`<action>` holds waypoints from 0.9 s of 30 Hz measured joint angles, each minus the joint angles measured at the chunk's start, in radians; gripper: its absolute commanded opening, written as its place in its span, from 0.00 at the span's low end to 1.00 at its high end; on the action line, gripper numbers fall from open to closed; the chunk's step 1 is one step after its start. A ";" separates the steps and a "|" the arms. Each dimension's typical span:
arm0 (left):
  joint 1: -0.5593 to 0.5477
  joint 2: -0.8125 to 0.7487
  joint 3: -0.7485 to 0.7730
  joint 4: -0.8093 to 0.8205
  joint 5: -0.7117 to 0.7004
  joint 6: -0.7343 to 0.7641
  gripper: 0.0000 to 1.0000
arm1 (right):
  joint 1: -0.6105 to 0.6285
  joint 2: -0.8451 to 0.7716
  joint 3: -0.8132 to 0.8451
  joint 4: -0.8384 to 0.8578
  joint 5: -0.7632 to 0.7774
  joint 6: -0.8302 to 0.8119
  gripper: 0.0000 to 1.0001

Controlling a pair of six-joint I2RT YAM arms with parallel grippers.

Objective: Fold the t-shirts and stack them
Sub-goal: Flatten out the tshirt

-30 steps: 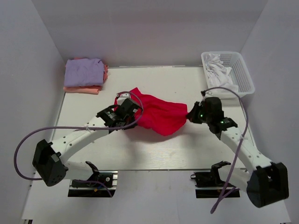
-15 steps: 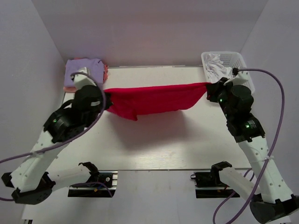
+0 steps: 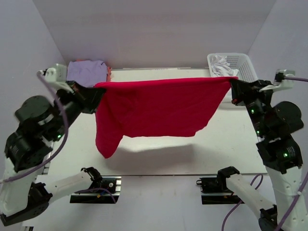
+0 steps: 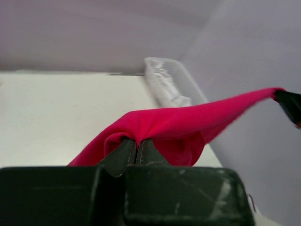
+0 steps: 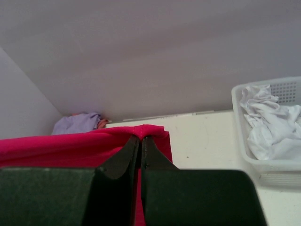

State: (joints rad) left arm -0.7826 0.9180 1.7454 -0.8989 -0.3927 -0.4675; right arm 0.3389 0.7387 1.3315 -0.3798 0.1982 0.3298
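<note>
The red t-shirt (image 3: pixel 159 108) hangs stretched in the air above the table, held by both grippers along its top edge. My left gripper (image 3: pixel 94 92) is shut on its left corner, seen pinched in the left wrist view (image 4: pixel 137 141). My right gripper (image 3: pixel 233 83) is shut on its right corner, seen in the right wrist view (image 5: pixel 141 138). The shirt's left side droops lower than the right. A folded lavender t-shirt (image 3: pixel 86 72) lies on a salmon-pink one (image 3: pixel 109 73) at the back left corner; both show in the right wrist view (image 5: pixel 77 123).
A white lattice basket (image 3: pixel 244 67) holding white cloth (image 3: pixel 222 65) stands at the back right, also in the right wrist view (image 5: pixel 270 127). The white table (image 3: pixel 216 144) is walled at left, back and right.
Both arms have risen and spread apart, lifting the red shirt off the table. It went from a bunched heap to a wide hanging sheet.
</note>
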 measured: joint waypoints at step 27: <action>0.008 -0.098 -0.301 0.175 0.208 -0.002 0.00 | -0.006 -0.186 -0.214 -0.013 -0.001 0.074 0.00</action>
State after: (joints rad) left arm -0.7742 0.8196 1.4441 -0.7242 -0.1844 -0.4690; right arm 0.3328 0.5526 1.1175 -0.3923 0.1974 0.4034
